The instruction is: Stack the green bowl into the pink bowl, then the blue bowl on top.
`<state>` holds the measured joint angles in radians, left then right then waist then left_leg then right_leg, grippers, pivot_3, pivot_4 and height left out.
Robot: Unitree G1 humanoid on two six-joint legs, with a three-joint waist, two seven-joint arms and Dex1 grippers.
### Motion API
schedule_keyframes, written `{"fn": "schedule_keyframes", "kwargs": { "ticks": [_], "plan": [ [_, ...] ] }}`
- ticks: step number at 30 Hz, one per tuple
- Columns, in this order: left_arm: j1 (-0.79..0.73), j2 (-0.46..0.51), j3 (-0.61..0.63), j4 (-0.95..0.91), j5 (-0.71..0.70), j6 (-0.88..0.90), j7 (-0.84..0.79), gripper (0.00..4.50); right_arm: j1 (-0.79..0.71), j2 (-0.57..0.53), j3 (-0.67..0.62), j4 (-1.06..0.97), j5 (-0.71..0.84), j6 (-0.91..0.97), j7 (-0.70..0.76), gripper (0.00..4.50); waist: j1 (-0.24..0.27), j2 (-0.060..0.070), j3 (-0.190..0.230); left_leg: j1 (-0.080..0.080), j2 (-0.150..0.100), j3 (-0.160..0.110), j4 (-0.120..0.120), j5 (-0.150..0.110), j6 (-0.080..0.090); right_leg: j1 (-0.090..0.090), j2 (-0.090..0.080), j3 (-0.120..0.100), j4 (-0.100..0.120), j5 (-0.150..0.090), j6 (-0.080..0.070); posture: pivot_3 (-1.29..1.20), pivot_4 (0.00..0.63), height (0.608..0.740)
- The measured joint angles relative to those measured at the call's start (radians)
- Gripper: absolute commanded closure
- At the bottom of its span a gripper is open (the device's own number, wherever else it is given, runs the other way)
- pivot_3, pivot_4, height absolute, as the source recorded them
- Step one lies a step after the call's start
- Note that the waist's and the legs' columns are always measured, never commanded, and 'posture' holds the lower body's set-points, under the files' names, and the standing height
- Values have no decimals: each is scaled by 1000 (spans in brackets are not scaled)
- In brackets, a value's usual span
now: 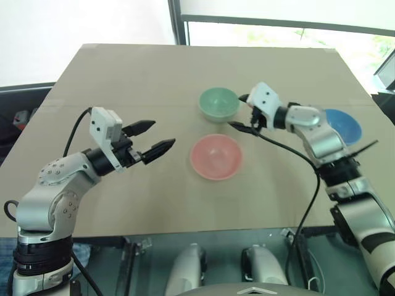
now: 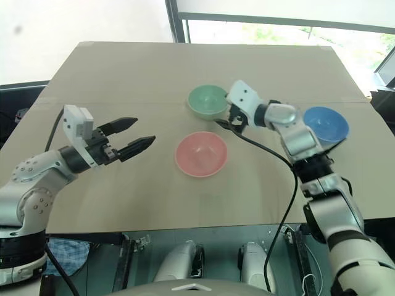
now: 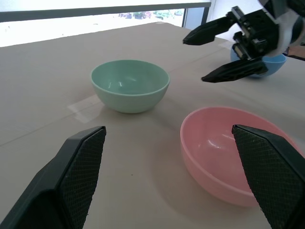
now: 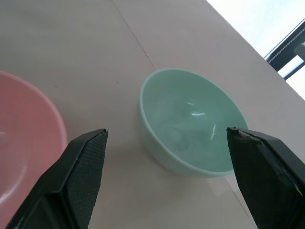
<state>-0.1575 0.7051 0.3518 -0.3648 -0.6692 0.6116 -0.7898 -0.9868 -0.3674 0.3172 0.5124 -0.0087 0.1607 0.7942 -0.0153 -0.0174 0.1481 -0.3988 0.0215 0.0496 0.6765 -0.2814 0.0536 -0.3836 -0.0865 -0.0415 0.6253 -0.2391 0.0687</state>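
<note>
The green bowl (image 1: pixel 218 103) stands upright on the tan table, at the back. Just in front of it sits the pink bowl (image 1: pixel 215 156), empty. The blue bowl (image 1: pixel 342 125) is off to the right, partly hidden behind my right forearm. My right gripper (image 1: pixel 239 111) hovers open beside the green bowl's right rim, and in the right wrist view the green bowl (image 4: pixel 190 121) lies between its fingers. My left gripper (image 1: pixel 164 132) is open and empty, left of the pink bowl and pointing toward it. The left wrist view shows the pink bowl (image 3: pixel 228 152) and the green bowl (image 3: pixel 129 85).
The table (image 1: pixel 123 80) is a tan board with bare surface to the left and at the back. A black cable (image 1: pixel 290 154) hangs from my right wrist over the table beside the pink bowl. A window frame (image 1: pixel 179 21) lies beyond the far edge.
</note>
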Motion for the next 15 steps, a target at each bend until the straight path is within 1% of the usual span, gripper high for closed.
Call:
{"fn": "schedule_keyframes", "kwargs": {
  "ticks": [2,5,10,15],
  "plan": [
    [34,1,18,-28,-22,16,11,18,-80,40,23,134,-50,-33,-20,297,-1,0,0,0,0,0,-2,0,0,0,0,0,0,0,0,0,150,740],
    [85,1,39,-66,-42,30,24,18,-154,78,39,277,-102,-75,-31,297,-1,0,0,0,0,0,-4,1,-1,-1,0,0,-1,0,0,0,150,740],
    [131,4,69,-109,-63,40,57,18,-211,136,77,474,-189,-195,-37,297,-9,0,0,0,0,0,-6,2,-4,-2,0,-1,-1,0,0,0,150,740],
    [163,14,118,-136,-85,43,78,18,-248,177,92,583,-248,-280,-41,297,-25,1,0,1,0,-1,-7,4,-6,-2,1,-1,0,0,0,0,150,740]
  ]
}}
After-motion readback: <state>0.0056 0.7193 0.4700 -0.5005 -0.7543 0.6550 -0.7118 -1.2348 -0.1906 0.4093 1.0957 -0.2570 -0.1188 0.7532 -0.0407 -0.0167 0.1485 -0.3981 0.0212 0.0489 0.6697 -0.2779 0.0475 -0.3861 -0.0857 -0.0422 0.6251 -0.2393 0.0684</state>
